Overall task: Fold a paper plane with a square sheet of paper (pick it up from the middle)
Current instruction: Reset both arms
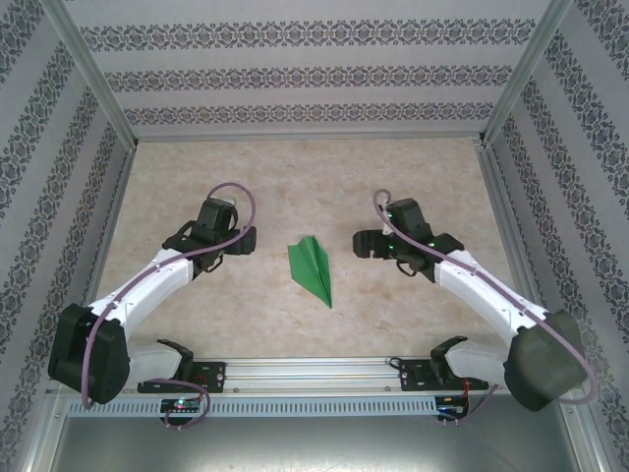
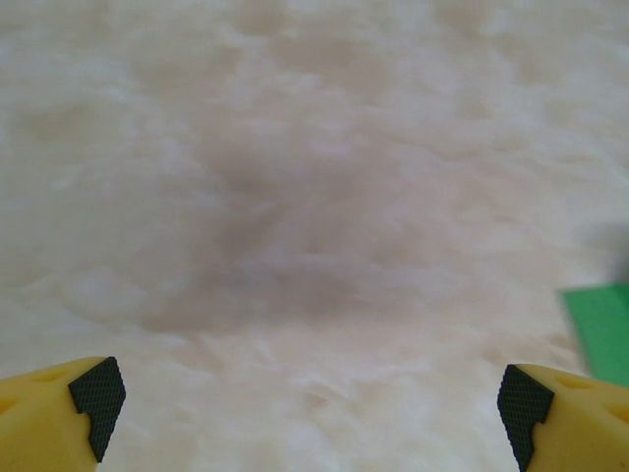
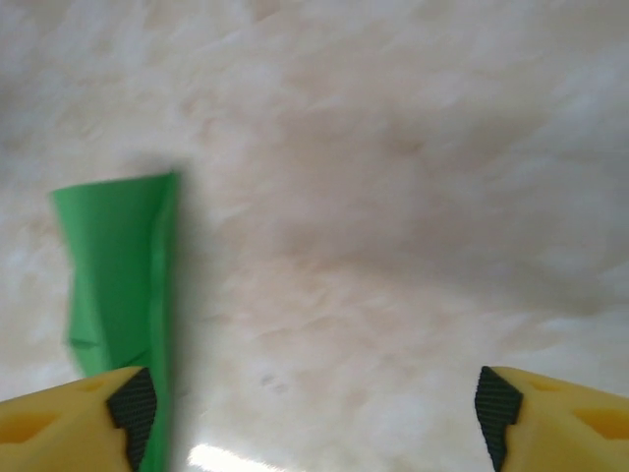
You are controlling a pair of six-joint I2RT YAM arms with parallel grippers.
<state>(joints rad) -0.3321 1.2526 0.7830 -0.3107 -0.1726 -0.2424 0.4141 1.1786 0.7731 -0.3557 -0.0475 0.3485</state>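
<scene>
Near the middle of the worktop [image 1: 423,167] lies the paper plane [image 1: 313,267], a finished green dart, its nose toward the near edge. Left gripper [image 1: 244,239] and right gripper [image 1: 364,243] flank it, jaws apart, holding nothing. Folding looks done; nothing obvious remains.

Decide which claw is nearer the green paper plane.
Right, narrowly. The right claw sits just right of the paper plane, the left claw slightly farther off on its left; both open.
</scene>
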